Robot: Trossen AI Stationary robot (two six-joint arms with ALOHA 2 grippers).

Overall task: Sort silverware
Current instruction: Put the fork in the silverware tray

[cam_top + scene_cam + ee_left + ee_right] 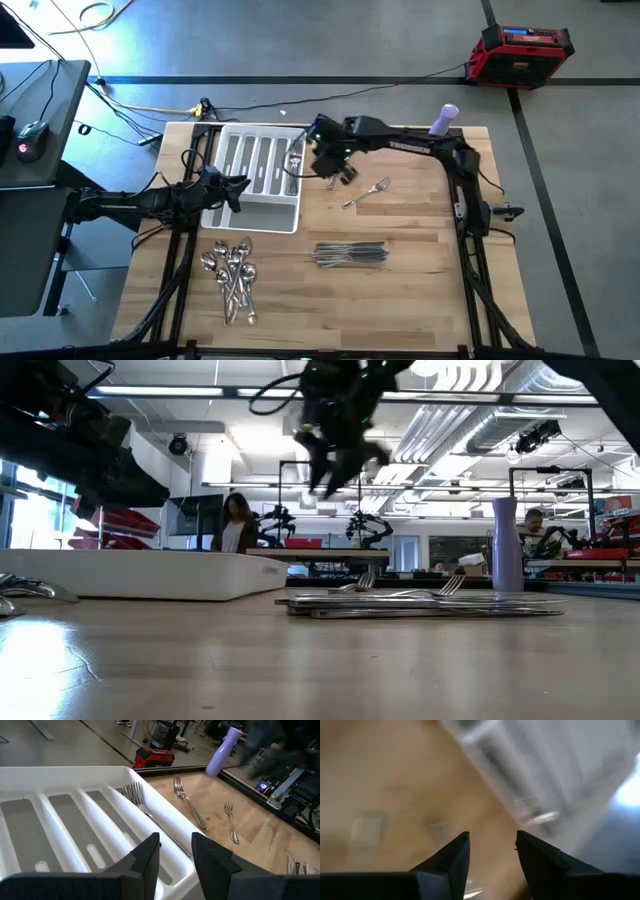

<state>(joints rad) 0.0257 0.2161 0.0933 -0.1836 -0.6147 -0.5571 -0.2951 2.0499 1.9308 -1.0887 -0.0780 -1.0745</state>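
Observation:
The silverware lies in groups. Forks [136,796] lie in the compartment of the white tray [250,215] nearest the table's middle, and two forks [190,806] [368,191] lie on the wood beside it. Knives [350,255] are piled at the near middle and spoons [232,275] at the near left. My left gripper [176,855] waits open over the tray's left rim. My right gripper [337,172] hangs open and high above the table just right of the tray, pointing steeply down, with nothing between its fingers [454,857]. The right wrist view is blurred.
A purple bottle [445,120] stands at the table's far right corner. A red case [522,52] sits on the floor beyond the table. In the low view, people show in the room behind. Bare wood lies right of the knives.

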